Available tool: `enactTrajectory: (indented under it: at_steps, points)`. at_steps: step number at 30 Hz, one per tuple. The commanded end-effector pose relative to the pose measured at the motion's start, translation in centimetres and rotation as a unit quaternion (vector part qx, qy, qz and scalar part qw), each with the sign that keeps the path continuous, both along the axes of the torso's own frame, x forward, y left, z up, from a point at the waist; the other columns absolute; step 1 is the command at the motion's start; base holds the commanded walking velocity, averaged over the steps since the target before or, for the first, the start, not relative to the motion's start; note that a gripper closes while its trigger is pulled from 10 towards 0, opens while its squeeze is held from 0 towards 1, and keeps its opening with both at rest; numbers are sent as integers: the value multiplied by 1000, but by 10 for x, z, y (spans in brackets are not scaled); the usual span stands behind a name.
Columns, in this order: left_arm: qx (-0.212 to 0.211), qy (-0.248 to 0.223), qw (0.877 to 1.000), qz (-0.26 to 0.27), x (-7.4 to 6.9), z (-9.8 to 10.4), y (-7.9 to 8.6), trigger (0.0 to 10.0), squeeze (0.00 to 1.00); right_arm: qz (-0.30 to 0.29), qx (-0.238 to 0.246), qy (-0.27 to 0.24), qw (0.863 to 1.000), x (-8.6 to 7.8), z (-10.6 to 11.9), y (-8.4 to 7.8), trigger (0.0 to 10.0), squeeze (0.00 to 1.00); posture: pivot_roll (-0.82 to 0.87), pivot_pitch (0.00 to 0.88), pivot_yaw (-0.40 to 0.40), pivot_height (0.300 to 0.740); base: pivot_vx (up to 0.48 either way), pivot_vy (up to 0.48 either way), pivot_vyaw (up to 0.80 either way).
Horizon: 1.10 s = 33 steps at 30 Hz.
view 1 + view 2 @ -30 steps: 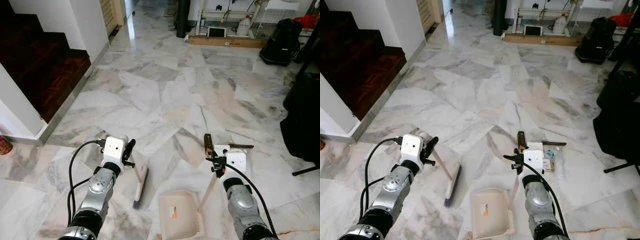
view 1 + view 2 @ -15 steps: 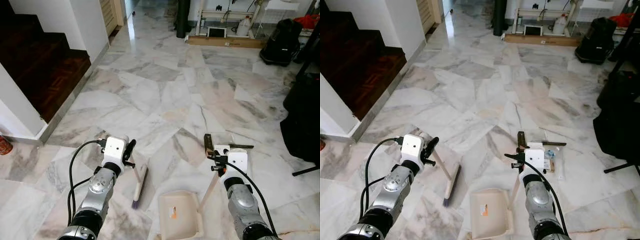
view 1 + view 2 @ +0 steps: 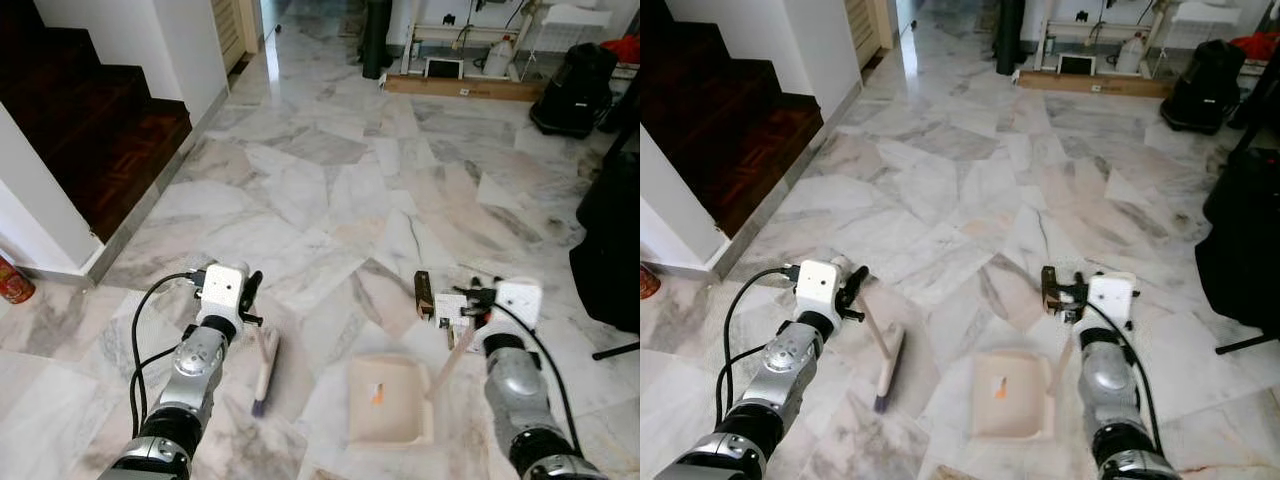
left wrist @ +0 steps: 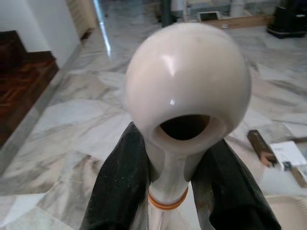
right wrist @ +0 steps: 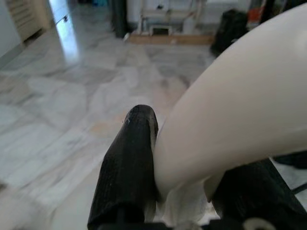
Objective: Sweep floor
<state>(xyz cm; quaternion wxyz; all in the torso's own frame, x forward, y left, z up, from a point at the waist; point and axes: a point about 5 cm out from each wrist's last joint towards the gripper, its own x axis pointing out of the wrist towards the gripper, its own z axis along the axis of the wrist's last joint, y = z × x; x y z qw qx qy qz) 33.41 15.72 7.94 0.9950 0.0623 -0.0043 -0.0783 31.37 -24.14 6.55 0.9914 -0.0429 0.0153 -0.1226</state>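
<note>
Right wrist view is mostly taken up by a smooth cream handle seen so close that its ends run out of frame; the right claw has its two black fingers pressed against either side of it. From the head, that handle slants down to the cream dustpan, a shallow square tray lying flat on the floor in front of the robot. Its lower edge blurs into the pale stone.

The left claw is closed the same way around the brush, just below a glossy rounded knob with a hole through it and an orange band. The brush head rests on the floor left of the dustpan, apart from it, its bristle end dark and hard to make out.

The floor is polished marble in grey, white and faint pink, with glare near the far wall. Dark wooden stairs rise on the left beside a white wall. A brown block and some small papers lie near the right wrist; what they are I cannot tell. Black bags sit far right, partly cut off.
</note>
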Motion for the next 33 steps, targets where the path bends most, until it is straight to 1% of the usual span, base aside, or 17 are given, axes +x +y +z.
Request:
enactTrajectory:
  at_steps: [1,7,8,12,15,17,18,19,22,25,29,33]
  points:
    - [-1,-27,999,19,6,12,8,10000,0,-14,-8,-49,999,7,21,-8,10000,0,-109,0,-1,740,0,0,0]
    - [0,-32,999,34,8,14,14,10000,0,-15,-16,-45,999,7,22,-11,10000,0,-119,0,5,740,0,0,0]
    - [1,-32,999,35,8,14,15,10000,0,-21,-17,-50,998,6,23,-14,10000,0,-119,0,7,740,0,0,0]
    - [3,-31,999,35,8,13,15,10000,0,-26,-17,-55,998,3,23,-16,10000,0,-126,0,11,740,0,0,0]
    - [4,-34,999,38,6,12,18,10000,0,-24,-16,-56,998,-5,17,-12,10000,0,-120,0,15,740,0,0,0]
    - [3,-39,998,44,5,13,23,10000,0,-20,-15,-62,998,-10,14,-6,10000,0,-131,0,22,740,0,0,0]
    - [3,-39,998,44,5,13,23,10000,0,-20,-15,-62,998,-10,14,-6,10000,0,-131,0,22,740,0,0,0]
    - [5,-38,998,46,2,10,25,10000,0,-19,-15,-64,998,-15,12,-4,10000,0,-140,0,27,740,0,0,0]
    - [8,-38,998,54,0,9,27,10000,0,-21,-15,-68,997,-21,10,-1,10000,0,-130,0,29,740,0,0,0]
    - [3,-54,997,60,-1,13,27,10000,0,-31,-19,-73,997,-31,10,-6,10000,0,-87,0,13,740,0,0,0]
    - [-2,-69,996,59,-4,15,24,10000,0,-32,-28,-71,997,-36,11,-9,10000,0,-71,0,7,740,0,0,0]
    - [-6,-67,996,54,-13,8,20,10000,0,-46,-35,-66,996,-40,10,-15,10000,0,-60,0,9,740,0,0,0]
